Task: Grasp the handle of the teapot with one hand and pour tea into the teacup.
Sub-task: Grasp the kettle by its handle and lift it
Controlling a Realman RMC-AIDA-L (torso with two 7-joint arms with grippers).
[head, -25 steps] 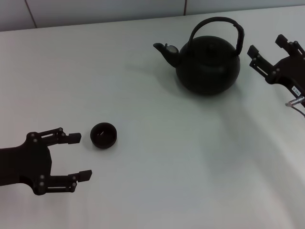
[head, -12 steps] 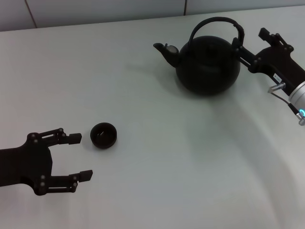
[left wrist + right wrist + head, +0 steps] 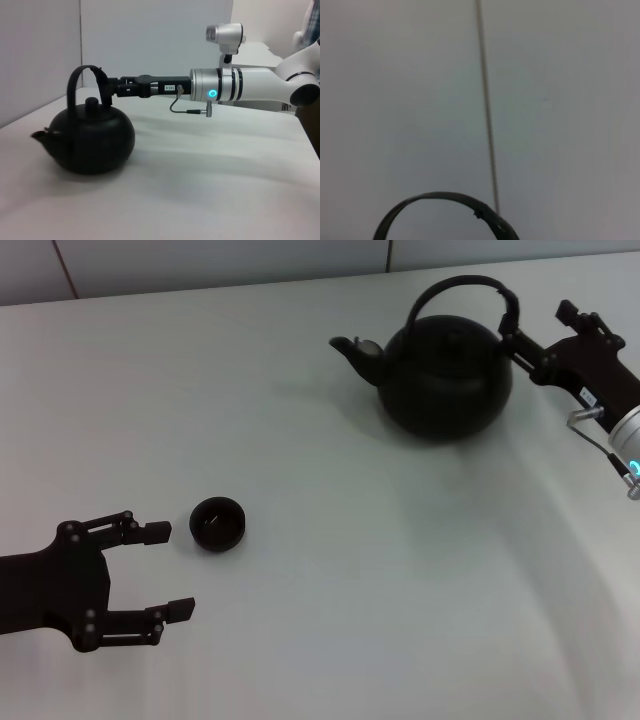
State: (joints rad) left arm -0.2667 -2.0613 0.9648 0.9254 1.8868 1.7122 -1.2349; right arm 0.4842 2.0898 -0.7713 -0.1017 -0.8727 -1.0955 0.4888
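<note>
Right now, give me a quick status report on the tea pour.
Right gripper at the handle of the teapot. Left gripper open beside the teacup. Nothing between pot and cup.

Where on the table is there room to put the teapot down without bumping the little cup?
The wide bare patch between the teapot and the teacup is free, as is the near right side. It is crowded by the left gripper, beside the cup, and by the right gripper at the handle.

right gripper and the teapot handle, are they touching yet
Touching. In the left wrist view the right gripper meets the handle of the teapot with no gap; the head view agrees, its fingers at the handle's right side.
</note>
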